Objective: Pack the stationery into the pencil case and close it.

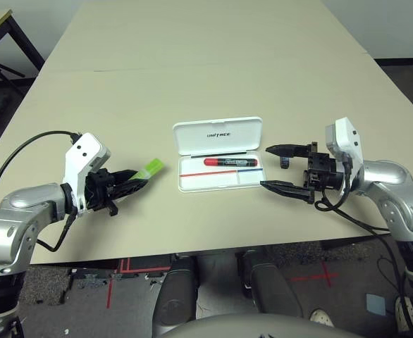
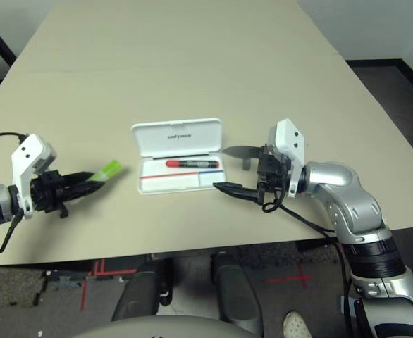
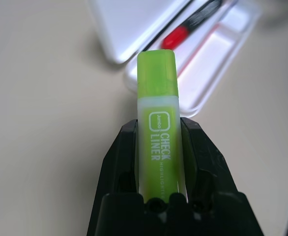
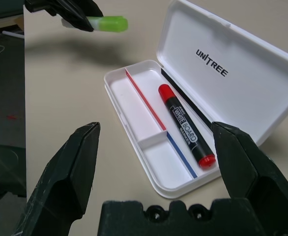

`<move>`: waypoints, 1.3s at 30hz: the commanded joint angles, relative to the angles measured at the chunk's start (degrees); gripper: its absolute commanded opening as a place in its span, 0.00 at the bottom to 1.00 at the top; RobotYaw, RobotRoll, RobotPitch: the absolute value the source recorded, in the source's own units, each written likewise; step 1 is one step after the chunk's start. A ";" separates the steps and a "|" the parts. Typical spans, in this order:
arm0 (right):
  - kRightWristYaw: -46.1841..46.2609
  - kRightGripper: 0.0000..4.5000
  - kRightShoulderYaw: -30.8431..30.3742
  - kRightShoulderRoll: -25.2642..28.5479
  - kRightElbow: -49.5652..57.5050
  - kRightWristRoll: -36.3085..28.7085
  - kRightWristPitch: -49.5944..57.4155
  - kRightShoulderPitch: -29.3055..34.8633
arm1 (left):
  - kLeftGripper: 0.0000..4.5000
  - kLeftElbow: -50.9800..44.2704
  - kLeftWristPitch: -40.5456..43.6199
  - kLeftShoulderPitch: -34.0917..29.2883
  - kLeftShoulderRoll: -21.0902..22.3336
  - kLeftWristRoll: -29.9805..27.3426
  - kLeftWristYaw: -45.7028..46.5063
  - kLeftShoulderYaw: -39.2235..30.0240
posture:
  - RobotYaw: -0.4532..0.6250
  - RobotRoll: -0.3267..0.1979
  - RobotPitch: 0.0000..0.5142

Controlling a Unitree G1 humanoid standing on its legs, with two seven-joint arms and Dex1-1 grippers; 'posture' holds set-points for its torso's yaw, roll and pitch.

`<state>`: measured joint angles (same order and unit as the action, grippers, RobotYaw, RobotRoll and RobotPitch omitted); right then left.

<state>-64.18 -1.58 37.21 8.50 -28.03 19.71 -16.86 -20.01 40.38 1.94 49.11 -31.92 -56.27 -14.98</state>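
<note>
Smooth white plastic case (image 4: pixel 149 147) (round-cornered)

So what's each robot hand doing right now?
Left gripper: closed, holding the lime-green plastic highlighter.
Right gripper: wide open, empty, beside the white hinged case.

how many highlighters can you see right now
1: a lime-green highlighter, gripped between the left gripper's fingers, above the table.

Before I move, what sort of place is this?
Probably a robotics lab or test room: a large bare-topped table, red tape marks on the floor below, and a UNITREE-printed case.
</note>
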 commanded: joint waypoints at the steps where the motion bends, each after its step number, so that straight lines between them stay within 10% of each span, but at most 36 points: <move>1: -0.63 1.00 -0.35 0.15 -0.55 0.46 -0.57 -0.15 | 0.25 -2.18 -1.44 -0.04 1.14 -1.16 -2.12 0.88 | 0.36 0.62 0.31; 20: 0.29 1.00 0.48 0.46 0.11 1.08 -0.28 0.71 | 0.25 3.27 -22.11 17.50 -1.42 17.90 -7.51 26.77 | 0.33 0.62 0.31; 39: 2.20 1.00 1.18 1.32 2.49 0.63 0.45 2.99 | 0.25 14.86 -28.94 24.12 -10.15 24.61 -8.24 33.68 | 0.29 0.62 0.33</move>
<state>-62.22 -1.18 38.03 9.62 -27.02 19.62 -14.59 -5.91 12.19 25.77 39.28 -8.41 -63.85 17.23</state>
